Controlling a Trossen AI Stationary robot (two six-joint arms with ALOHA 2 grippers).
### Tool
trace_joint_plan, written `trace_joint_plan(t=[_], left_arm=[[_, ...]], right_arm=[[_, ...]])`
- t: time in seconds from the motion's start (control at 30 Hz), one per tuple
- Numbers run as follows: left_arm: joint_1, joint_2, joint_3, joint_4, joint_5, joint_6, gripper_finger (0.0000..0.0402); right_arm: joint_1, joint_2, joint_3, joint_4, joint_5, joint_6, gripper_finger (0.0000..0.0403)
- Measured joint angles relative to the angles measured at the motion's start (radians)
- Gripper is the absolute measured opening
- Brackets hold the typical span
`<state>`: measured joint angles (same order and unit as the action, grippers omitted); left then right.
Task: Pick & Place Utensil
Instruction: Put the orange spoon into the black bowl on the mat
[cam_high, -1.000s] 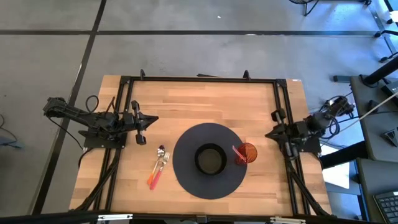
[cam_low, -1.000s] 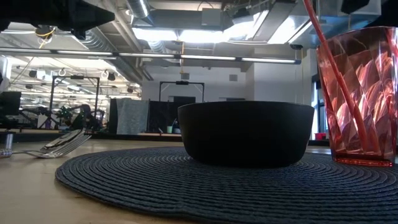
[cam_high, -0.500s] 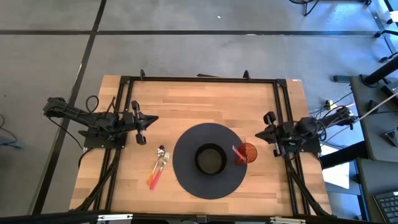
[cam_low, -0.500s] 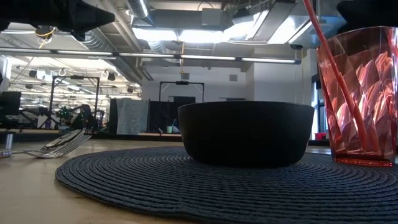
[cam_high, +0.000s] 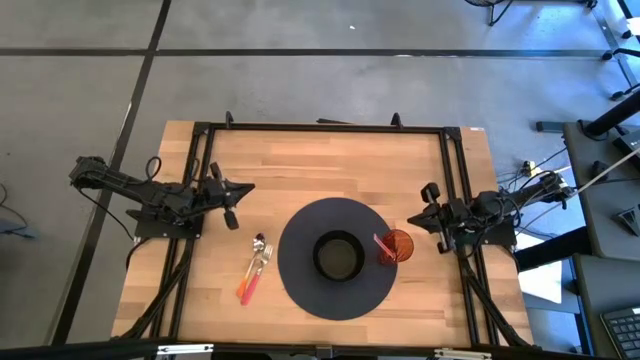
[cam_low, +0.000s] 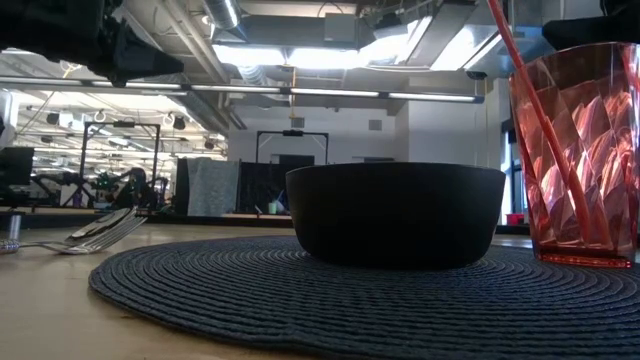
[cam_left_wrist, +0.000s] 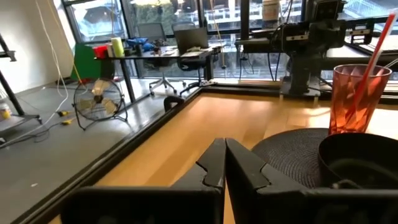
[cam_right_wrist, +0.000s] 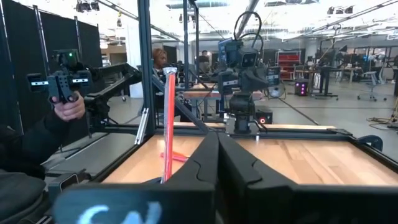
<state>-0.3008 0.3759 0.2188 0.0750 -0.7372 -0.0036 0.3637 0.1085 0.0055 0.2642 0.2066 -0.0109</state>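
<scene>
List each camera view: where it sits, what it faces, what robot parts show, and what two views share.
High view: overhead, straight down on the table; both arms, left gripper, right gripper.
Low view: table height, facing the bowl and red cup.
Left wrist view: past its shut fingers toward cup and bowl.
Right wrist view: past its shut fingers across the table.
Shared: low and left wrist views both show bowl and cup.

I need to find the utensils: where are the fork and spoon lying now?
In the high view the fork and spoon lie on the bare wooden table, just left of the round dark placemat, below the left gripper.
</scene>
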Motion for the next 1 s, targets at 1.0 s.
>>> trace_joint_plan(t=[1.0], left_arm=[[-0.083,0.234,0.158,-0.053,-0.026,-0.182,0.0003]], right_arm=[[0.0,0.0,0.002,0.175,0.144,-0.227,0.0016]])
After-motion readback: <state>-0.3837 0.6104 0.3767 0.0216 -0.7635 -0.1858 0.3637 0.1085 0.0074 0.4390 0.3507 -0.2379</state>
